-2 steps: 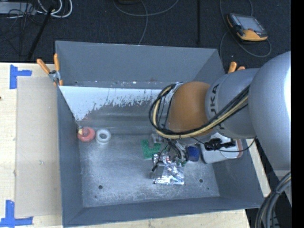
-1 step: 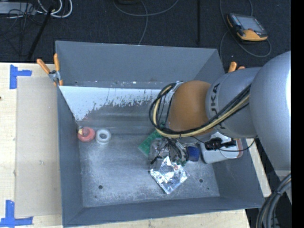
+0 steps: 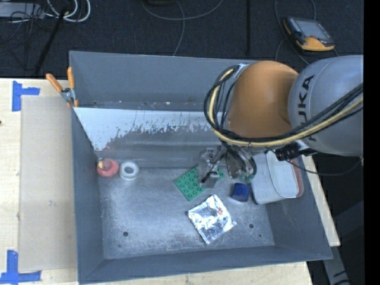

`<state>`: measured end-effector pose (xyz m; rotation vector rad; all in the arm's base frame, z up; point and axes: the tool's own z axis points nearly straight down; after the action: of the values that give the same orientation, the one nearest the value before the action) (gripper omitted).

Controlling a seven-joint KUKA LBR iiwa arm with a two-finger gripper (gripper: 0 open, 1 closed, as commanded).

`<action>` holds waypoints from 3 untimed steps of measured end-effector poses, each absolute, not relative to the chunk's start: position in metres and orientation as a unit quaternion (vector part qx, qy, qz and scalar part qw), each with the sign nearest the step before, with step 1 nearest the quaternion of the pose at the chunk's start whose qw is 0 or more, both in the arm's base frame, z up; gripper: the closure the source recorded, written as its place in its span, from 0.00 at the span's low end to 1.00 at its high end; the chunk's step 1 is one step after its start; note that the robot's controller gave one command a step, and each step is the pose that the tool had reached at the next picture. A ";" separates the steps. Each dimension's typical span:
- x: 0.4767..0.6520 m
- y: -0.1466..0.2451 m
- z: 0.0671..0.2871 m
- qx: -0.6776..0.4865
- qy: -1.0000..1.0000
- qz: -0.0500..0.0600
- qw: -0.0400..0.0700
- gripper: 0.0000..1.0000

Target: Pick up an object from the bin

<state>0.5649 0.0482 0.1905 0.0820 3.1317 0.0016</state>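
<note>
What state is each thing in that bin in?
Green plate: lying flat, studs up.
Gripper: low, at the green plate's right edge.
Blue block: loose on floor.
Foil packet: crumpled, lying free.
White ring: lying flat.
Red piece: beside the ring.
White case: lying by right wall.

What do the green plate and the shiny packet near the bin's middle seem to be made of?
The green plate looks like hard moulded plastic, matte, with rows of studs like a toy brick. The shiny packet looks like foil or metallised film: crinkled, with bright and dark reflections.
</note>
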 end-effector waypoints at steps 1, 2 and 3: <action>0.563 0.048 0.186 0.027 1.000 0.000 0.000 0.00; 0.594 0.045 0.068 -0.147 0.989 0.000 0.000 0.00; 0.595 0.045 0.071 -0.145 0.989 0.001 0.001 1.00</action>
<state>0.5953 0.0451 0.0708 -0.4558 3.1062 0.0022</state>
